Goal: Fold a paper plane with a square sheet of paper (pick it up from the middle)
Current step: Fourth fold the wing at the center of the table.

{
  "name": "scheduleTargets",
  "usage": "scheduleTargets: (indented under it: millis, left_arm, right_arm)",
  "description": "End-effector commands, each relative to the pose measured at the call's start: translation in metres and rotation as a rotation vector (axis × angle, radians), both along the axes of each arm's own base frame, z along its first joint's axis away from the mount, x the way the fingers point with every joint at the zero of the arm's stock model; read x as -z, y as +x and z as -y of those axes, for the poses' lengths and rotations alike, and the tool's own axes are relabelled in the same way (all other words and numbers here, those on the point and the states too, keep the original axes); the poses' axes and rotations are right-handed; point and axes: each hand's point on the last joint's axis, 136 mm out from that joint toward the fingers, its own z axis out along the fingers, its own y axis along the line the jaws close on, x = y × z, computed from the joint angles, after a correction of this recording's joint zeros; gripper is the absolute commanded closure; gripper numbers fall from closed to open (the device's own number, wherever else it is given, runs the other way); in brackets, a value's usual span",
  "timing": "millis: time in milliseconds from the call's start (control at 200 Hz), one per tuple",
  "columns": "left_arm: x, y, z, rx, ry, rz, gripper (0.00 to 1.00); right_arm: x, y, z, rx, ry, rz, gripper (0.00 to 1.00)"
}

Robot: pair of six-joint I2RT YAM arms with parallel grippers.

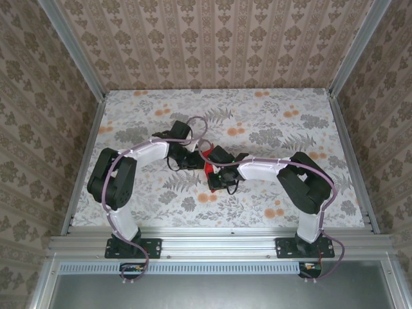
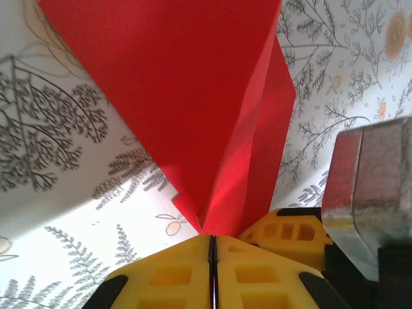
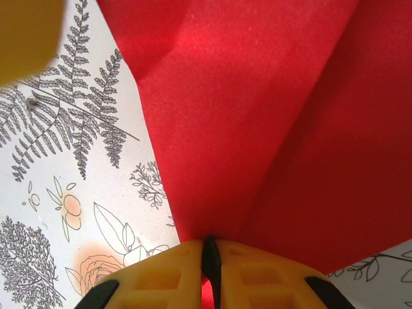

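Note:
The red sheet of paper [image 1: 207,170] is folded along creases and held off the flowered table [image 1: 277,122] at its middle, between both grippers. My left gripper [image 1: 200,163] comes from the left and my right gripper [image 1: 216,177] from the right. In the left wrist view the yellow fingers [image 2: 257,270] are pressed together on the narrow end of the paper [image 2: 193,96], which fans out into layered flaps. In the right wrist view the right gripper [image 3: 210,244] is shut on another edge of the paper [image 3: 257,129], which rises in two creased panels.
One of the right gripper's yellow fingers [image 2: 293,235] and its metal body [image 2: 367,199] sit close beside the left fingers. A blurred yellow left finger [image 3: 26,32] shows at the right wrist view's top left. An aluminium rail [image 1: 219,243] runs along the near edge; patterned walls enclose the table.

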Motion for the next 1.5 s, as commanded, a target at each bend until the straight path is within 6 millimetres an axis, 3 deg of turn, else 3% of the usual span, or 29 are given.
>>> scheduleTargets:
  millis: [0,95,625,945,1090,1305,1495]
  left_arm:
    - [-0.029,0.002,0.008,-0.020,-0.072,0.058,0.90]
    - [-0.028,-0.001,0.011,-0.028,-0.100,0.045,0.90]
    - [0.022,0.017,0.032,-0.058,-0.133,-0.049,0.92]
    - [0.057,0.021,0.020,-0.040,-0.006,-0.053,0.92]
    - [0.069,0.018,0.012,-0.021,0.057,-0.054,0.93]
    - [0.087,0.008,0.005,0.018,0.121,-0.072,0.93]
    - [0.091,0.002,0.003,0.032,0.127,-0.084,0.93]
  right_arm:
    - [0.048,-0.041,0.039,-0.009,-0.185,-0.140,0.85]
    - [0.047,-0.040,0.037,-0.010,-0.178,-0.135,0.85]
    - [0.042,-0.038,0.033,-0.013,-0.163,-0.121,0.85]
    - [0.033,-0.034,0.031,-0.019,-0.151,-0.095,0.84]
    - [0.019,-0.030,0.027,-0.029,-0.132,-0.053,0.81]
    - [-0.018,-0.021,0.019,-0.024,-0.049,0.029,0.73]
    - [-0.050,-0.016,0.006,0.020,0.130,0.043,0.73]
